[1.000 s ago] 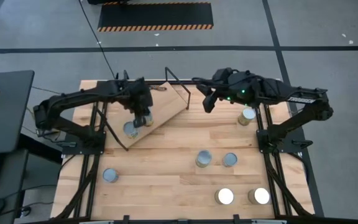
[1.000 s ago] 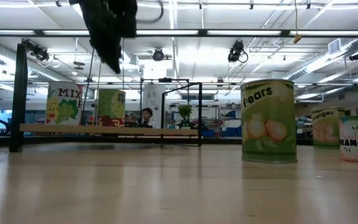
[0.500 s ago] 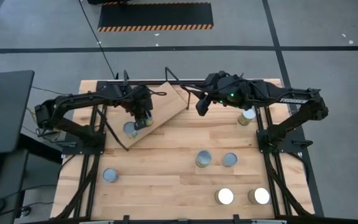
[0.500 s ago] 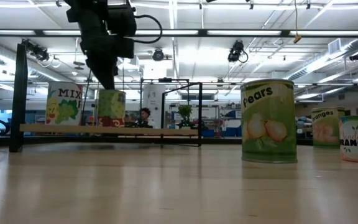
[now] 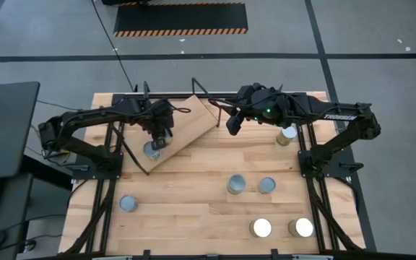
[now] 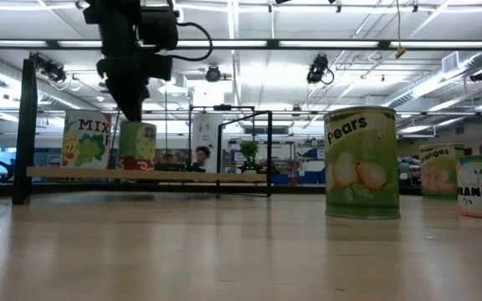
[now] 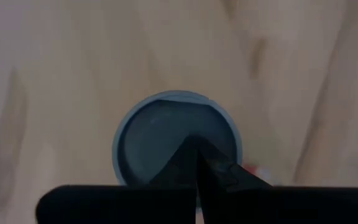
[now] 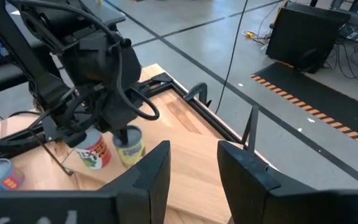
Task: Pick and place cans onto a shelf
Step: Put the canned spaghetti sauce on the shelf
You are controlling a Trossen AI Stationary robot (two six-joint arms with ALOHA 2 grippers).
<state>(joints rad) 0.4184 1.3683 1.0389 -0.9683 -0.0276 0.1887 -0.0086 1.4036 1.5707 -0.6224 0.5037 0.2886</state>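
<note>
The shelf [image 5: 192, 119] is a light-wood board on black wire legs, lying askew at the table's far left. Two cans stand on it. The "MIX" can [image 5: 152, 149] [image 6: 86, 138] is the nearer one. Beside it stands a yellowish-green can [image 6: 136, 146] [image 8: 130, 149], hidden under the arm in the high view. My left gripper [image 6: 132, 113] [image 5: 159, 139] is shut and points down onto that can. My right gripper [image 5: 231, 126] [image 8: 194, 155] hangs open and empty above the table, by the shelf's right end. My left gripper comes from above, pointing steeply down. Its shut fingertips [image 7: 196, 146] sit on the middle of the can's round bluish top [image 7: 154, 134]. It grasps nothing. The can stands upright on the shelf board [image 6: 182, 176].
Other cans stand on the table: one at the far right [image 5: 287, 134], two in the middle [image 5: 237, 184] [image 5: 267, 185], two at the near right [image 5: 262, 227] [image 5: 303, 227], one at the near left [image 5: 128, 204]. The shelf's black wire frame [image 8: 204, 93] rises at its far end.
My left gripper has come down and a little toward the table's left, tipping steeper, until its shut tips reached the yellowish-green can's top. That can has slid a little left along the shelf, toward the "MIX" can. My right gripper drifted slightly left.
</note>
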